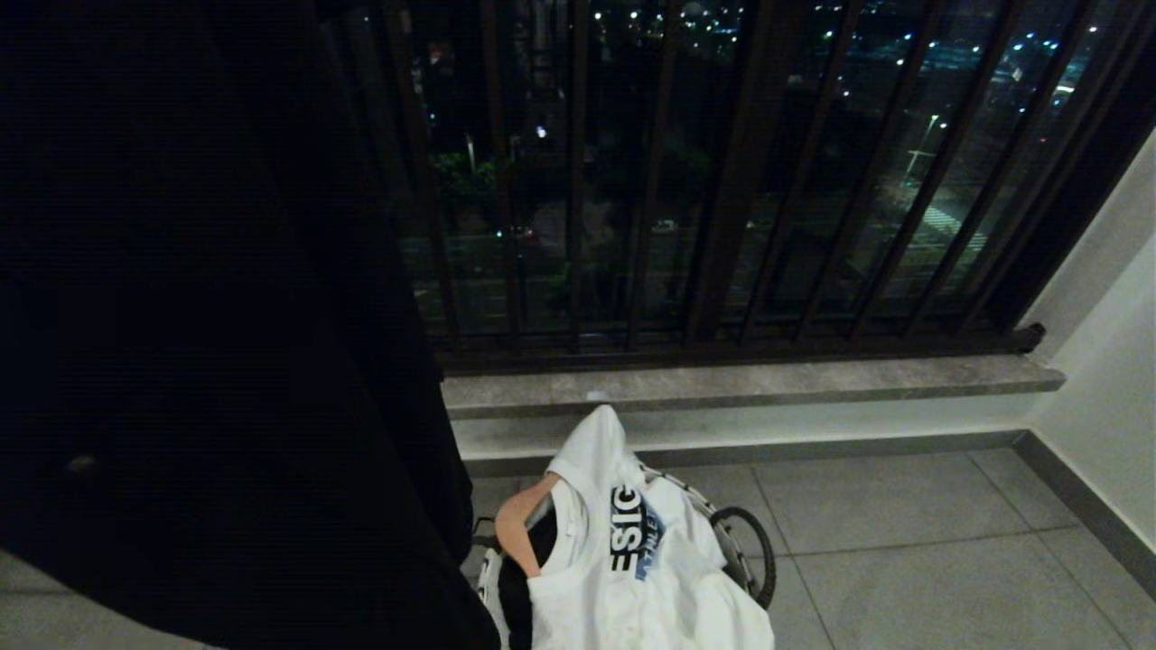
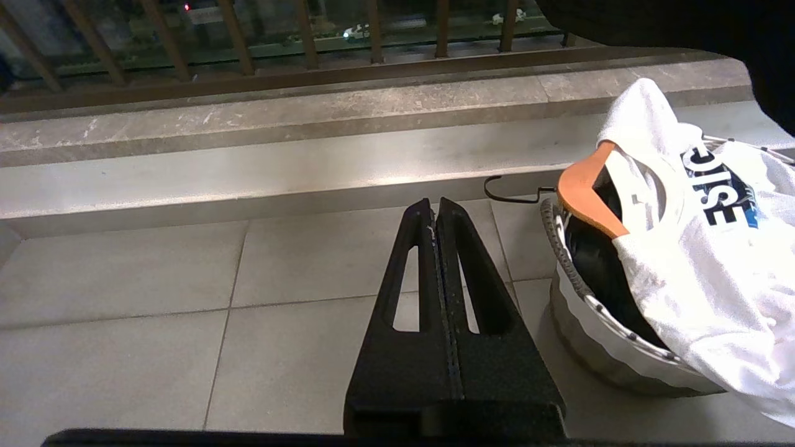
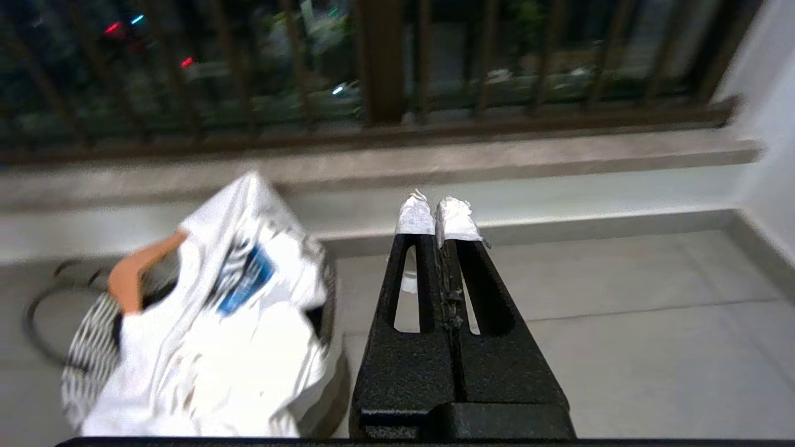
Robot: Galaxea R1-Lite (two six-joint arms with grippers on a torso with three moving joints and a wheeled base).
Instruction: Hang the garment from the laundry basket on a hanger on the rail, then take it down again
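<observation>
1. You see a dark hanging cloth (image 1: 208,316) filling the left.
2. The laundry basket (image 2: 596,335) sits near, on the tiled floor (image 1: 903,542).
3. The white garment (image 1: 632,560) lies in it, on a wooden hanger (image 1: 519,533).
4. Your left gripper (image 2: 437,208) and right gripper (image 3: 438,214) hang over the floor, fingers pressed together, empty.

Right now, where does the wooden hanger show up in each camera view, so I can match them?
Head view: the wooden hanger pokes from the white T-shirt's collar in the laundry basket, bottom centre.
Left wrist view: hanger at right, above the basket rim, its wire hook pointing toward the step.
Right wrist view: hanger at left, blurred.
Shared landmark: the stone ledge under the railing.
</observation>
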